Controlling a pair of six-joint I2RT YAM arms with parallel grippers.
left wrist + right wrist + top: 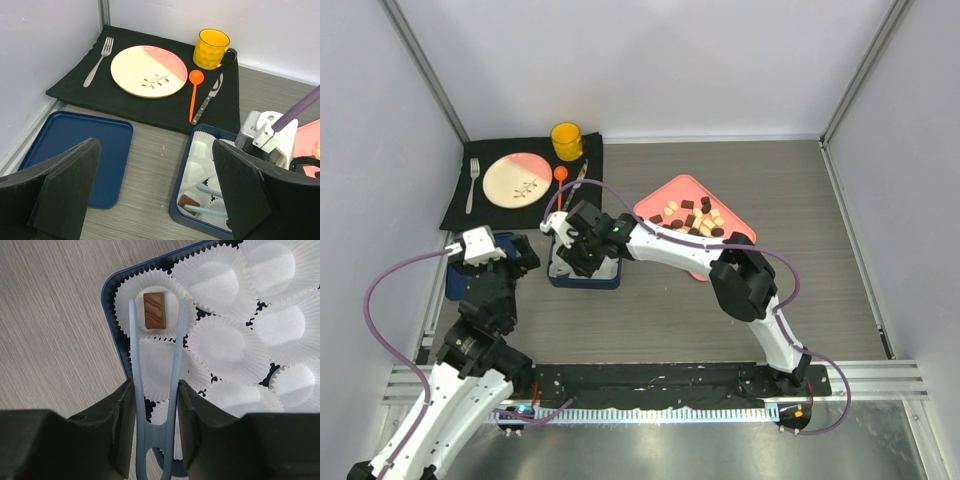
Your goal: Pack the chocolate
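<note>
- Right gripper (pixel 154 396) clamps pale blue plastic tweezers (pixel 134 355); their tips stand apart, straddling one brown rectangular chocolate (pixel 154 310).
- Risk: lifting tips may snag the white pleated paper cup (pixel 125 295) and drag it.
- Chocolate lies flat in that cup, at a corner of the dark blue box (pixel 106 300), long axis along the tweezers.
- Left gripper (pixel 155 186) gapes, empty.

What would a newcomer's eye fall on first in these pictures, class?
The right gripper pinches pale blue tweezers over a blue box of white paper cups, one brown chocolate lying in the corner cup between the tips. Right of the box, a pink tray carries dark and cream pieces.
</note>
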